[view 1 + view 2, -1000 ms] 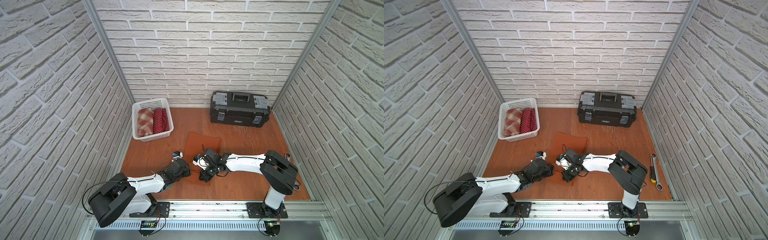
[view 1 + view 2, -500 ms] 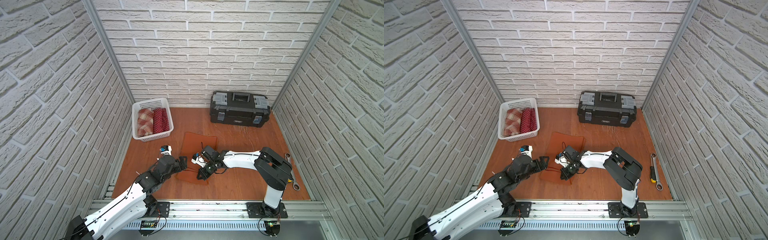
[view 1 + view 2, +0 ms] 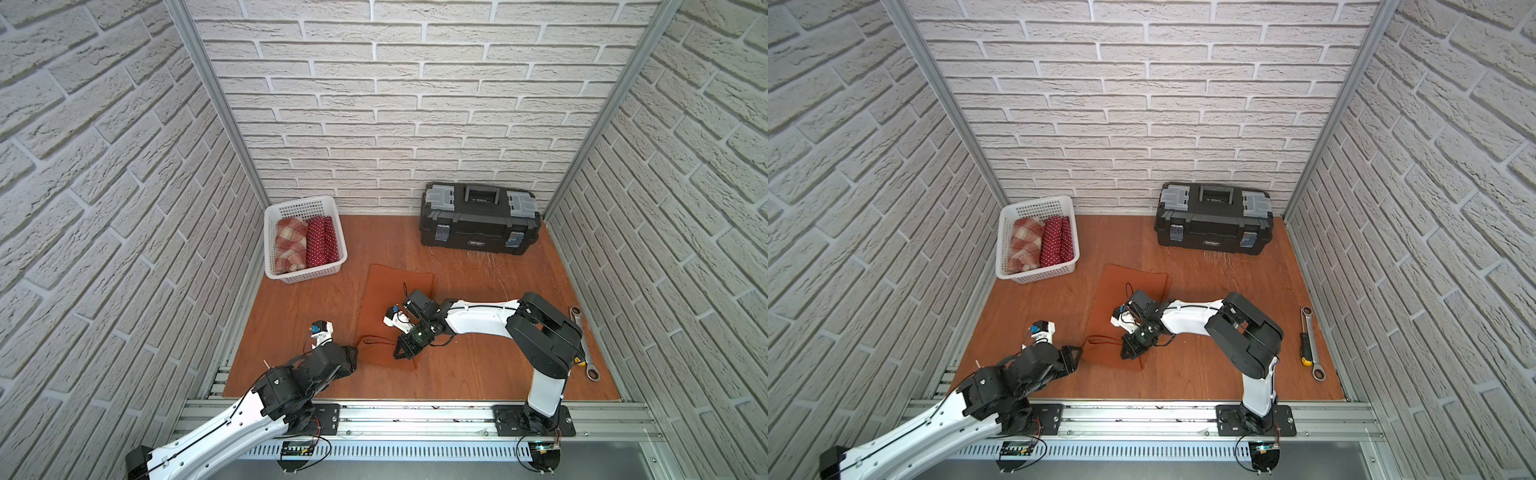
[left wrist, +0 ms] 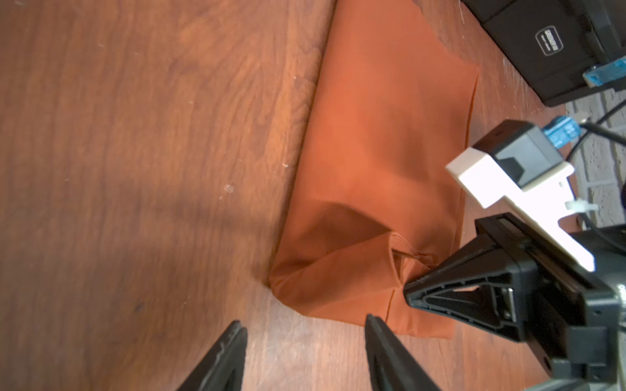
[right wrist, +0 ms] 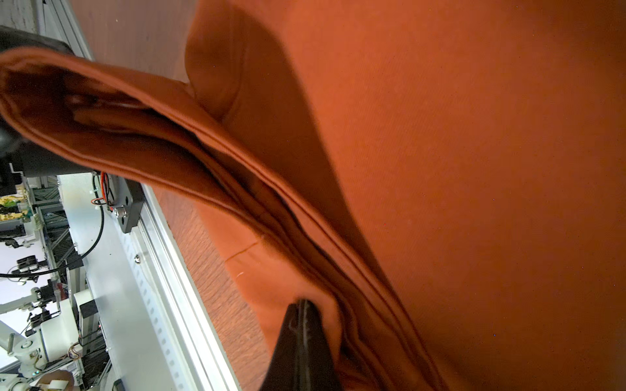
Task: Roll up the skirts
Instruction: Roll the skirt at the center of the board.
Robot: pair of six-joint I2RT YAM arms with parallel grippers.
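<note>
Lengthwise, rust skirt runs front-to-back; right tool pinches its near hem, left tool gapes.

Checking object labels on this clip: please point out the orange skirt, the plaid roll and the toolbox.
orange skirt (image 3: 388,289), in a top view, flat middle of the cloth.
plaid roll (image 3: 289,245), in a top view, middle of the bundle.
toolbox (image 3: 480,226), in a top view, middle of the black body.
</note>
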